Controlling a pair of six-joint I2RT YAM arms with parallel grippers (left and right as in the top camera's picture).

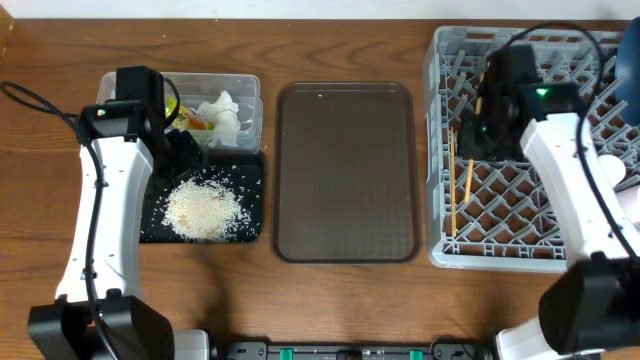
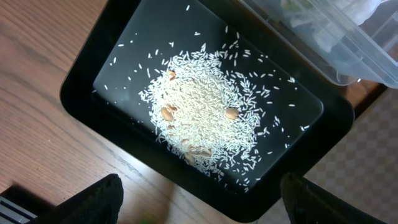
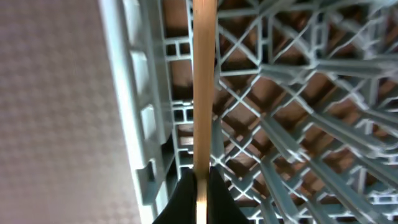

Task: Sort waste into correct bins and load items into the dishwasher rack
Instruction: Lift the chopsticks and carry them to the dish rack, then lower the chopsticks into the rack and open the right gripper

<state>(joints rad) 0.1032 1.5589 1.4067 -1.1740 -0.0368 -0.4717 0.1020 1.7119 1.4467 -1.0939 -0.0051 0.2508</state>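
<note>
While the right fingers (image 3: pixel 186 200) pinch one chopstick (image 3: pixel 203 93) between them over the dishwasher rack (image 1: pixel 440 250) at the right edge of the desk (image 1: pixel 340 40), most of the job looks done. The sorting seems finished: the crumpled tissue (image 1: pixel 222 110) and the yellow-green wrapper (image 1: pixel 186 116) sit inside the clear container (image 1: pixel 250 85) near the far-left corner. The rice (image 2: pixel 205 112) lies heaped in the black tray (image 2: pixel 81 106) that touches the container's near side, with a few tan bits mixed in.

A second chopstick (image 1: pixel 453 200) lies in the rack along its left wall. A dark blue shape at the rack's far-right corner is probably the plate (image 1: pixel 630 45). The right arm hides much of that side, so I cannot tell whether the bowl and both cups are loaded. No waste or dish shows outside the bins and the rack, and the brown serving tray (image 1: pixel 345 170) sits mid-desk.

The left fingers (image 1: pixel 187 152) hang spread over the rice, holding nothing. What is left, by my reading, is little: seat the held chopstick in the rack and let go.
</note>
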